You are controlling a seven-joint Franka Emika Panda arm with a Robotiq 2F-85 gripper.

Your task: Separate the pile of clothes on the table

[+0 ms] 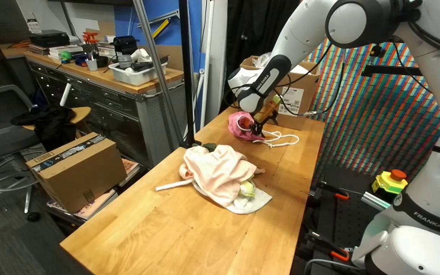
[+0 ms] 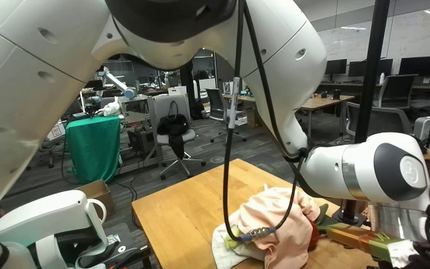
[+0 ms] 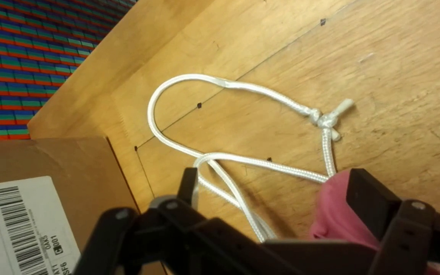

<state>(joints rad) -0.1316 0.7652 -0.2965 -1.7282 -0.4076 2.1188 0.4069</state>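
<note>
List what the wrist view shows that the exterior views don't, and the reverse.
Only the wrist view makes plain the gap of the open gripper, the knot in the white cord and the word OVERSIZE on the box label.

Only the exterior views show the peach-beige cloth, the white cloth and pale yellow-green cloth at its edge, and the robot arm.

Shared: the table appears in all; the pink cloth, that cord and the labelled cardboard box also show in an exterior view.
</note>
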